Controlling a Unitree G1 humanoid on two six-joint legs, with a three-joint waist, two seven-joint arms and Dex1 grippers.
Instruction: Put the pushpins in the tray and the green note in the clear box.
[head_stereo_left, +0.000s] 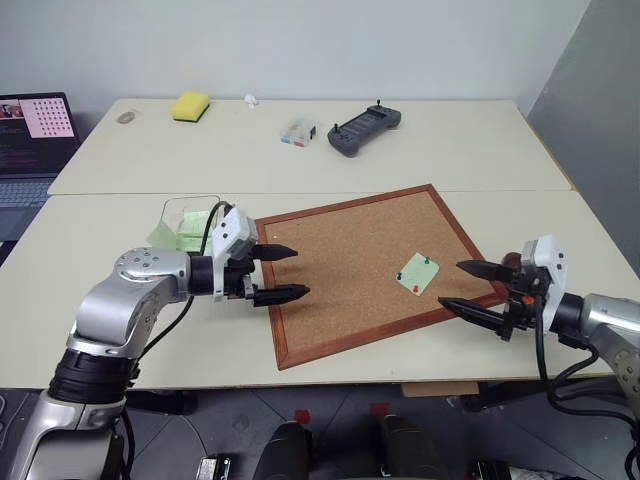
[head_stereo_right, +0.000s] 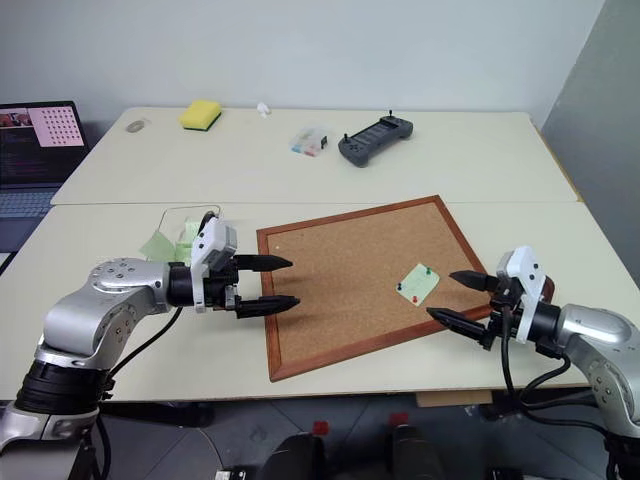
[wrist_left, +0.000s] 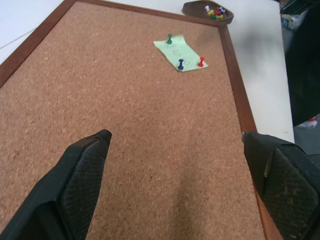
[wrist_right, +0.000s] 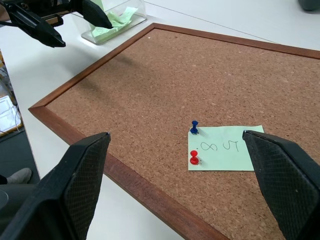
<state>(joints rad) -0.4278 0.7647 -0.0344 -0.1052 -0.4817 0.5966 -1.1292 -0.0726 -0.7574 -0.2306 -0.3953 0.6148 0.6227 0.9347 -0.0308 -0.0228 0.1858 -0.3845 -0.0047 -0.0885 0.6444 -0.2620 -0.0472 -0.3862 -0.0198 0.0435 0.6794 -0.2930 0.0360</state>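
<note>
The pale green note (head_stereo_left: 417, 272) lies on the corkboard (head_stereo_left: 340, 260) near its right edge. A green-headed pushpin (wrist_left: 170, 36), a red one (wrist_left: 201, 62) and a blue one (wrist_left: 180, 63) stick in it. The dark brown tray (wrist_left: 192, 9) sits just off the board's right side and holds several coloured pins. The clear box (head_stereo_left: 190, 225) stands at the board's left side with green paper inside. My left gripper (head_stereo_left: 300, 272) hovers open over the board's left edge, beside the box. My right gripper (head_stereo_left: 450, 283) is open just right of the note, with nothing between its fingers.
On the far table are a yellow sponge (head_stereo_left: 190, 105), a small clear case (head_stereo_left: 298, 132) and a dark handheld controller (head_stereo_left: 364, 128). A laptop (head_stereo_left: 35, 135) stands at the far left. The table's front edge runs close below the board.
</note>
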